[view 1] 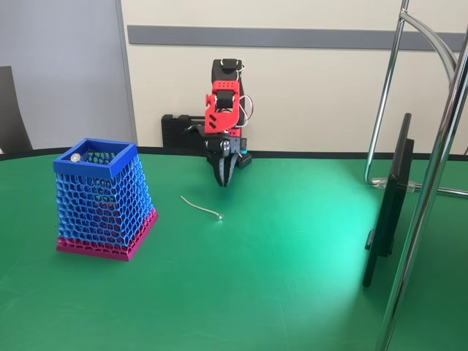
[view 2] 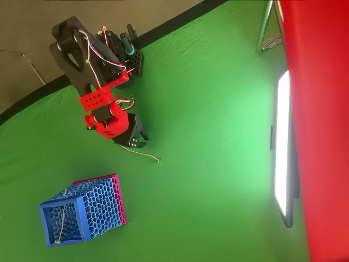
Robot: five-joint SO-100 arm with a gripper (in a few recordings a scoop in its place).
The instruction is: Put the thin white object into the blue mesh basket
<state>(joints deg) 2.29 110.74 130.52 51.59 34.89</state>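
The thin white object (view 1: 201,207) lies flat on the green table, its small bead toward the front right; in the overhead view the thin white object (view 2: 144,154) sits just below the arm's head. The blue mesh basket (view 1: 95,197) with its magenta base band stands upright to the left, apart from the stick. From above, the blue mesh basket (view 2: 82,210) has another white stick (view 2: 61,218) inside it. My gripper (view 1: 221,181) points down above the table, just behind the stick, its fingers together and holding nothing. In the overhead view the gripper (view 2: 139,142) is near the stick's upper-left end.
A dark flat monitor (view 1: 387,205) stands edge-on at the right, beside chrome stand tubes (view 1: 439,183). From above the monitor (view 2: 283,147) glows, with a broad red surface (view 2: 322,109) beyond it. The arm's black base (view 1: 179,131) sits at the table's back edge.
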